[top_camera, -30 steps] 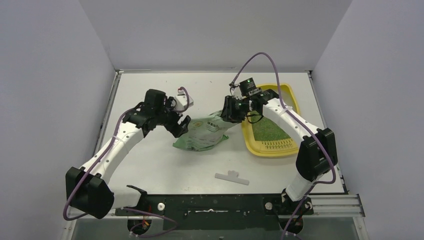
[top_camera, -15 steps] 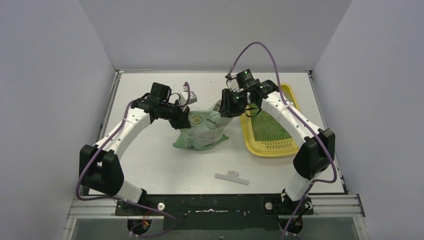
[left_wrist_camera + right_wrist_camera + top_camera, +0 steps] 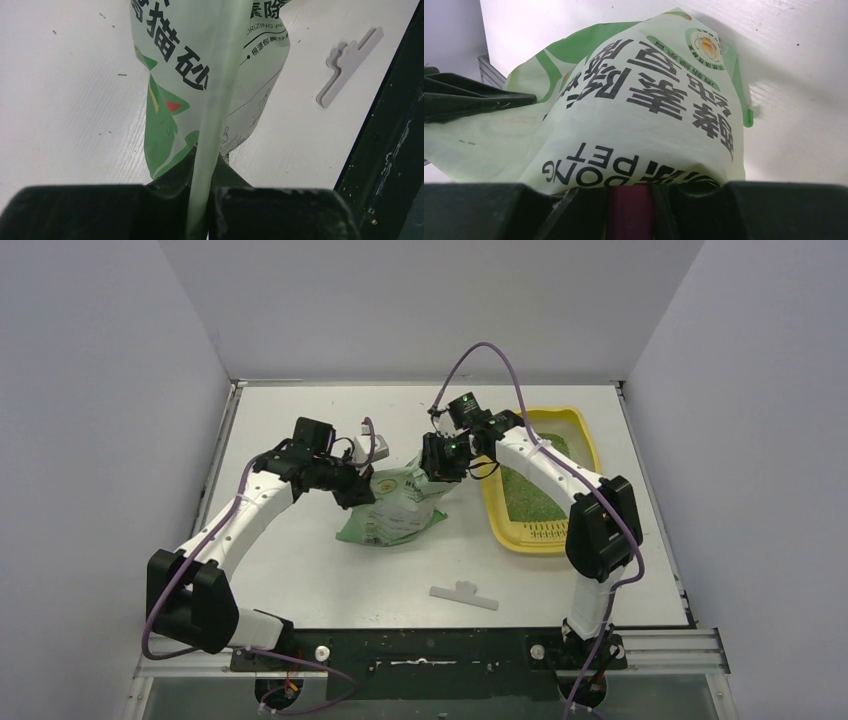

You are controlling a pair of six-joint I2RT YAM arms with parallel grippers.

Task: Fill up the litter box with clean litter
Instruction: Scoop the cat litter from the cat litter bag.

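The yellow litter box (image 3: 588,455) lies at the right of the table with a layer of green clean litter (image 3: 525,495) in it. A light-green printed bag (image 3: 395,512) stands partly lifted in the middle. My left gripper (image 3: 357,490) is shut on a thin edge of that bag (image 3: 200,75), the film pinched between its fingers (image 3: 202,192). My right gripper (image 3: 440,455) is at the bag's top, shut on a magenta scoop handle (image 3: 630,210). The front of the scoop is hidden under the bag (image 3: 639,100).
A white plastic clip (image 3: 465,593) lies on the table near the front edge, also in the left wrist view (image 3: 350,65). The dark front rail (image 3: 390,150) runs along the table's edge. Side walls close in the table.
My left gripper has moved in and shut on the bag's left edge. The right arm has shifted left with the scoop, staying at the bag's top.
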